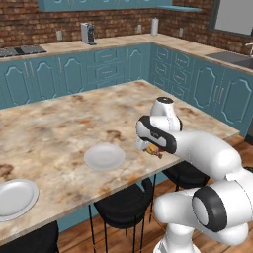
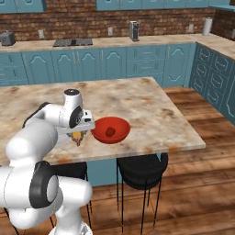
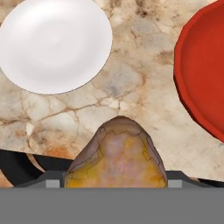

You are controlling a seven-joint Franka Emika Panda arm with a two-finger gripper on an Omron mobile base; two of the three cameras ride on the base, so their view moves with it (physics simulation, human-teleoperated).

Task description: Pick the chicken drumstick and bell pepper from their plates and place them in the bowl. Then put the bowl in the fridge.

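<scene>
My gripper [image 2: 78, 136] is shut on the chicken drumstick [image 2: 77, 137], a golden-brown lump held just above the counter. The drumstick [image 3: 117, 155] sits low in the hand view, and it hangs under the hand [image 1: 154, 150] in the left base view. Just right of it stands the red bowl [image 2: 120, 125] with the red bell pepper [image 2: 110, 131] inside; the bowl's rim [image 3: 197, 70] is close at the right of the hand view. Two white plates lie bare: one [image 1: 104, 157] left of the gripper, also plate [image 3: 54, 43], and another [image 1: 15, 197] at the far left. The fridge is out of view.
The marble island [image 2: 147, 110] ends close to the gripper at its front edge, with black stools [image 2: 140, 172] below. Teal cabinets [image 1: 99, 69] and a brick wall stand behind, with a toaster [image 1: 88, 33] on the back counter.
</scene>
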